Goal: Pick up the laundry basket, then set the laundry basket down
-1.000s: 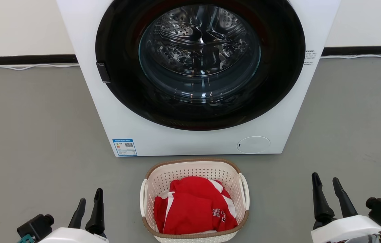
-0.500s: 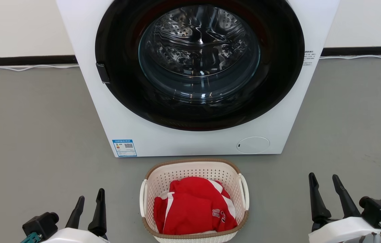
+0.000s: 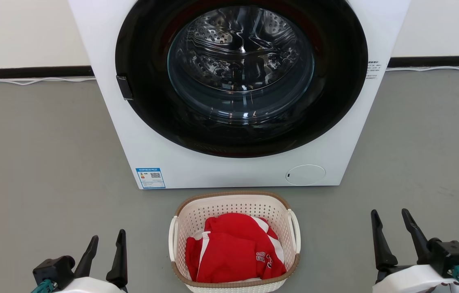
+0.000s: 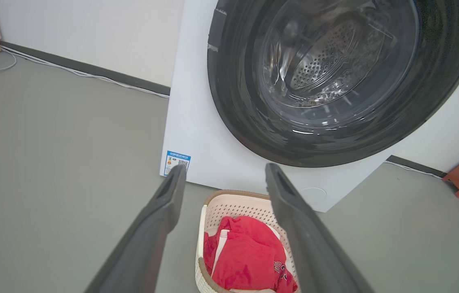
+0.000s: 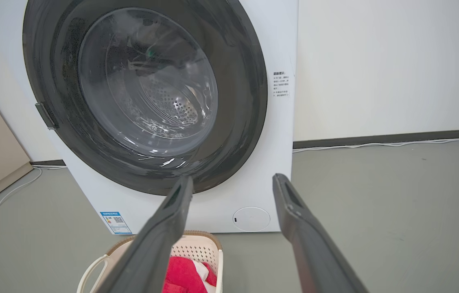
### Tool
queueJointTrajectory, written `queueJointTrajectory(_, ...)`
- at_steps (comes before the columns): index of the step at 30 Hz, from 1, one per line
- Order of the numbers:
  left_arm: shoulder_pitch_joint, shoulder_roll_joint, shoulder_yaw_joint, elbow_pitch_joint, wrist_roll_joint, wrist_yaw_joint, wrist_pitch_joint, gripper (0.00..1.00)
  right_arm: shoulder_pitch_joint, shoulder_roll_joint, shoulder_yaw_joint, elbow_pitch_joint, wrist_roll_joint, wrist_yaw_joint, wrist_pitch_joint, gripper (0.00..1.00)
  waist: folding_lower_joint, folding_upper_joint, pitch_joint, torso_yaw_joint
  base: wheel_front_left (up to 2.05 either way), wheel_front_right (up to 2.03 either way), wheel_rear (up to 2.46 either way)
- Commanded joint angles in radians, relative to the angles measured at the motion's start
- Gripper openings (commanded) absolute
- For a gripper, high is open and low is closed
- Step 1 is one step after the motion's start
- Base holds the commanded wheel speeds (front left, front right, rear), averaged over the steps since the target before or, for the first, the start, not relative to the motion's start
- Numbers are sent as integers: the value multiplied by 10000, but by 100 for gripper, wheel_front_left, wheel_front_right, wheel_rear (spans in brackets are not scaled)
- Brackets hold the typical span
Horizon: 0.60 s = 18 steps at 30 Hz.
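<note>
While both claws are empty and grip nothing, the left claw [image 3: 108,236] shows at the lower left of the head view, its two dark fingers pointing up and parted by a clear gap. The right claw [image 3: 389,212] shows at the lower right and is spread in the same way. Each claw hangs above the grey floor [image 3: 30,162], well apart from the laundry basket [image 3: 231,193] that stands between them. In the left wrist view the basket appears low between the two fingers. In the right wrist view it appears at the bottom left, partly behind one finger. The laundry basket stands upright on the floor, directly in front of the washing machine [image 3: 221,173], near it but with a strip of floor between. Its brown rim goes around the cream perforated wall, and a white loop handle [image 3: 171,238] is on each side. Inside lies a crumpled red garment [image 3: 233,248] with white stripes and some white print. The washing machine is white, with a big round dark door [image 3: 140,114] that is closed, and the metal drum is seen through the glass. A blue label [image 3: 150,178] is at the lower left of its front and a round cover [image 3: 305,174] at the lower right. Behind, a white cable [image 3: 30,80] runs along the foot of the wall [image 3: 18,32].
</note>
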Motion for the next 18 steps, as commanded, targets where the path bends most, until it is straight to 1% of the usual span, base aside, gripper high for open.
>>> queueJointTrajectory(1, -237, 133, 235, -195, 290, -66, -151, 100, -237, -155, 198, -176, -372, 66, -232, 100, 0, -1, -2, -2, 0, 0, 0)
queueJointTrajectory(9, -239, 169, 224, -147, 1127, -71, -390, 100, -226, -197, 246, -127, -1386, 71, -467, 100, 0, -1, 9, -14, 0, 0, 0)
queueJointTrajectory(18, -242, 154, 229, -135, 1161, -71, -402, 100, -230, -205, 246, -65, -1413, 71, -479, 100, 0, -1, 18, -29, 0, 0, 0)
